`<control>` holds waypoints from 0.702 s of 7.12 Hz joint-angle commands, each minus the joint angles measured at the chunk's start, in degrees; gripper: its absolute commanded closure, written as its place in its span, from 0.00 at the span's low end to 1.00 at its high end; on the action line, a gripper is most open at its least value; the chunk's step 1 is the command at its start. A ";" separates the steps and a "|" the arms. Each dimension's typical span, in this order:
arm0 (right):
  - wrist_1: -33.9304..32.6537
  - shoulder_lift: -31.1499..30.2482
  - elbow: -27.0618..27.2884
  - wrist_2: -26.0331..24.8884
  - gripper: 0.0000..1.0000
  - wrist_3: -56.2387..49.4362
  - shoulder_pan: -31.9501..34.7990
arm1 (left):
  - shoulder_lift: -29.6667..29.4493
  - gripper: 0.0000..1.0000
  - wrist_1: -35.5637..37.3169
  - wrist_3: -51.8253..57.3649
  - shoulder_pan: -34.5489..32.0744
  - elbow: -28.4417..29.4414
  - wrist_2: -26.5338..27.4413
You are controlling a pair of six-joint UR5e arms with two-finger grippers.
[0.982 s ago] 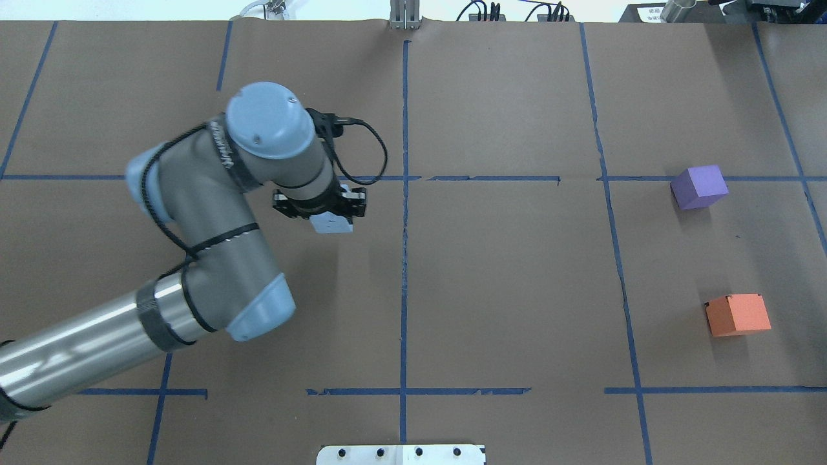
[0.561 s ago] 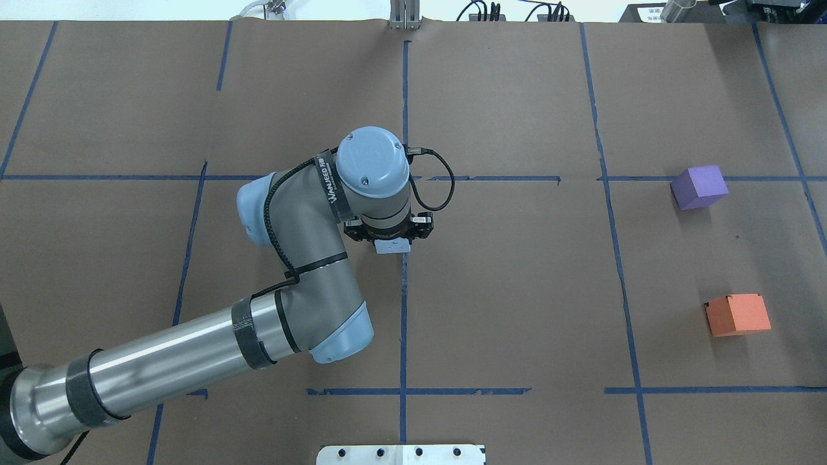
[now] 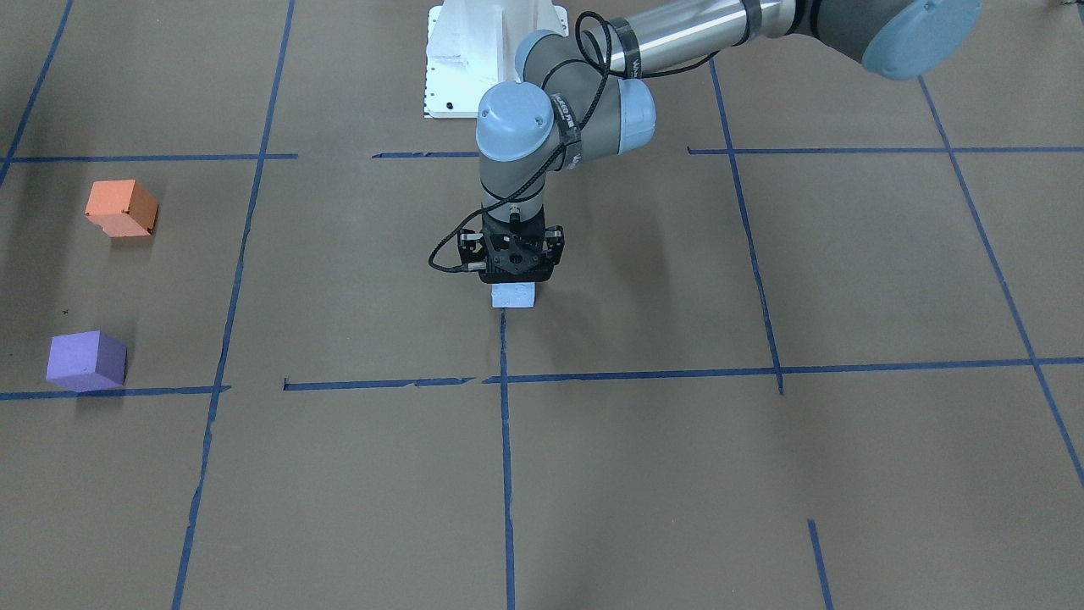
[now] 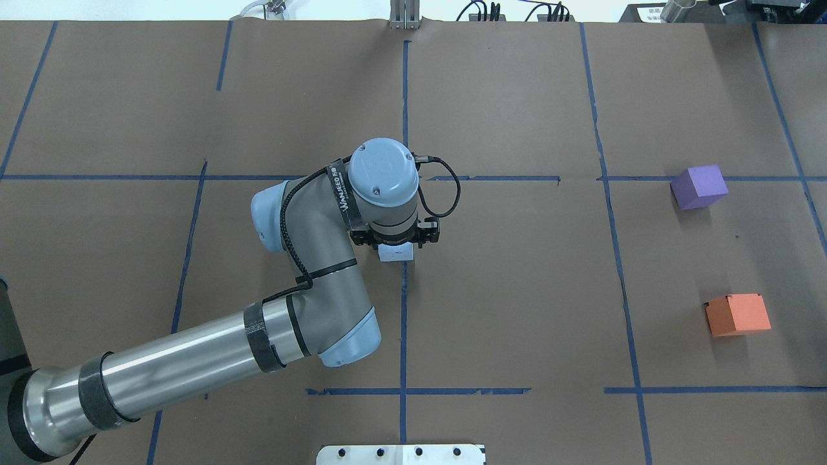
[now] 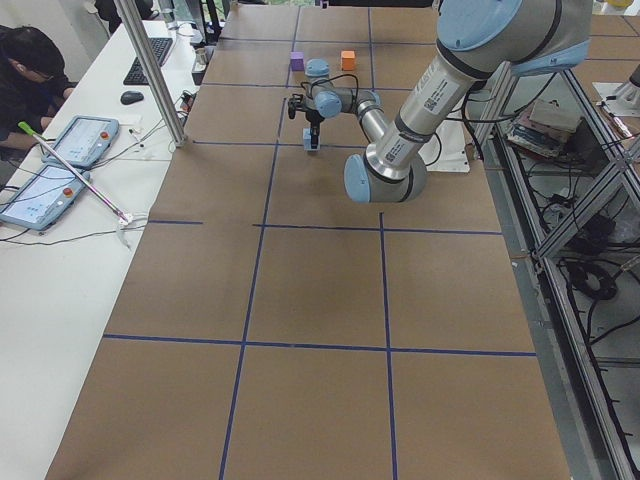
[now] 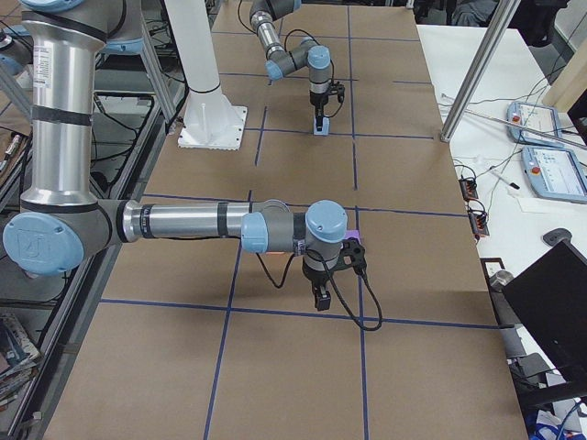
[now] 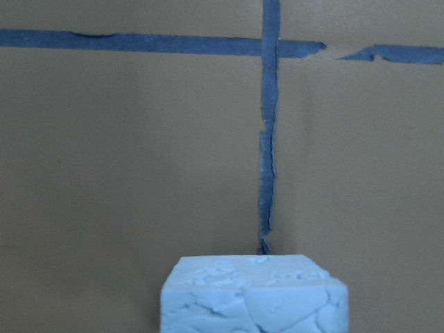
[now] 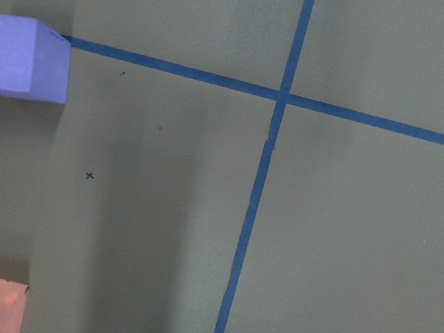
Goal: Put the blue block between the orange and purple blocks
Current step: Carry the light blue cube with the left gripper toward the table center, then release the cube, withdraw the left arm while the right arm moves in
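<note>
My left gripper (image 4: 396, 249) is opening to release the pale blue block (image 4: 396, 254), which rests at the table's middle, on the centre tape line. The block fills the bottom of the left wrist view (image 7: 253, 295) and rests on the table under the fingers in the front view (image 3: 514, 295). The purple block (image 4: 699, 186) and the orange block (image 4: 738, 314) sit far to the right, apart, with bare paper between them. My right gripper (image 6: 319, 301) shows only in the exterior right view, next to the purple block (image 6: 354, 240); I cannot tell whether it is open or shut.
Brown paper with a grid of blue tape lines (image 4: 403, 310) covers the table. The white robot base plate (image 4: 400, 454) sits at the near edge. A side desk with tablets (image 5: 60, 150) and a metal post (image 5: 150, 70) stand along the operators' side.
My left arm has swung to the right and slightly nearer with the blue block in its gripper, from the left half to the centre line. The purple and orange blocks have not moved.
</note>
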 commanded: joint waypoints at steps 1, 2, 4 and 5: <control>0.00 0.04 0.27 -0.03 0.00 0.07 -0.02 | 0.39 0.00 2.79 0.64 -2.21 -3.47 0.83; 0.09 0.05 0.62 0.05 0.00 0.07 -0.02 | 1.96 0.00 11.16 4.73 -5.02 -10.80 -1.87; 0.09 0.57 1.50 0.06 0.00 0.16 -0.19 | 11.58 0.00 21.93 18.67 -12.04 -25.74 -5.40; 0.09 1.36 1.68 0.23 0.00 0.51 -0.71 | 18.52 0.00 22.23 27.97 -16.86 -30.60 -7.59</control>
